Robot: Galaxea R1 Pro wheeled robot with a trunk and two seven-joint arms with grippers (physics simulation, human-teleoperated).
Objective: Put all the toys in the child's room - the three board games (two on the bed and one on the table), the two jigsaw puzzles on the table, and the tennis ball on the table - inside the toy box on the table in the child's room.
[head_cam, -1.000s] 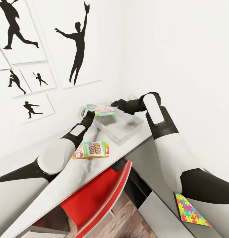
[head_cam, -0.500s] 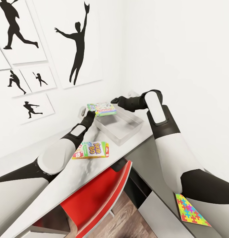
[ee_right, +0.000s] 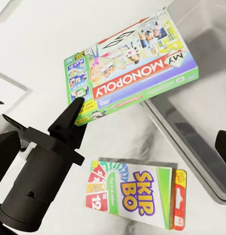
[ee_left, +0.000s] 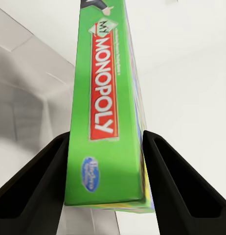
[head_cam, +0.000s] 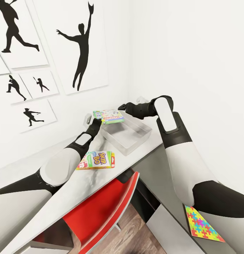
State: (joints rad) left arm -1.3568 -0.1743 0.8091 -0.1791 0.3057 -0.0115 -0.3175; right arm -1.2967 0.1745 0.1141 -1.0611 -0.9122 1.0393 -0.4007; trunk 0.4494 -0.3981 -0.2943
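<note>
A green Monopoly board game (head_cam: 108,116) hangs level over the far left corner of the pale grey toy box (head_cam: 127,136), with my left gripper (head_cam: 95,123) shut on its short edge. The left wrist view has its green edge (ee_left: 105,122) clamped between both fingers (ee_left: 32,191). My right gripper (head_cam: 121,106) hovers open just right of that game box, touching nothing. A Skip-Bo board game (head_cam: 97,159) lies flat on the table (head_cam: 86,183) beside my left forearm. One jigsaw puzzle (head_cam: 202,228) lies on the table's dark section under my right arm. The tennis ball is out of view.
A red chair (head_cam: 100,211) is tucked under the table, above wood-plank floor (head_cam: 136,234). White walls with black silhouette pictures (head_cam: 79,49) close off the corner behind the toy box. White drawers (head_cam: 171,233) sit below the puzzle.
My right gripper has lifted a little and drawn back from the Monopoly box. The box and left gripper have stayed put. The head view has shifted slightly.
</note>
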